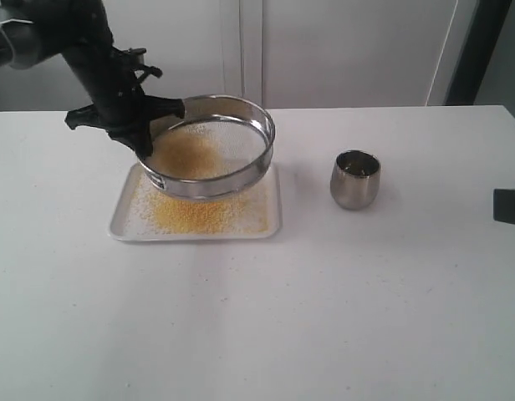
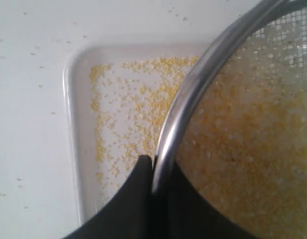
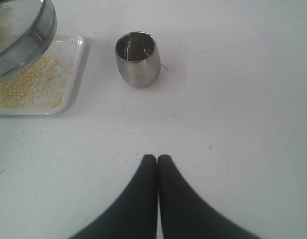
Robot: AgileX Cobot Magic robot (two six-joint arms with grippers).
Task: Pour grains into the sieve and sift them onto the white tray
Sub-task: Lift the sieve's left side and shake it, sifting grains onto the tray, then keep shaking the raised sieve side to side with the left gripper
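1. Nearest the camera, the white tray (image 1: 120, 224) lies flat on a white table (image 1: 324, 317).
2. On the white tray, the grains (image 1: 203, 215) spread as a yellow layer, thickest toward its front edge. A few stray specks dot the table just outside its left rim.
3. Right of the white tray and well apart from it, a small steel cup (image 1: 355, 180) stands upright.
4. Farther right of the white tray, past the cup, the right gripper (image 3: 157, 159) hovers over bare table. Its two fingers are pressed together with nothing between them.
5. Above the white tray, the sieve (image 1: 217, 185) is held tilted, its near edge low and its far edge high. More yellow and pale grains lie on the mesh. Whether the low edge touches the tray cannot be told.
6. Behind the white tray's left end, the left gripper (image 2: 152, 167) is clamped on the sieve's steel rim, one finger inside the ring and one outside.
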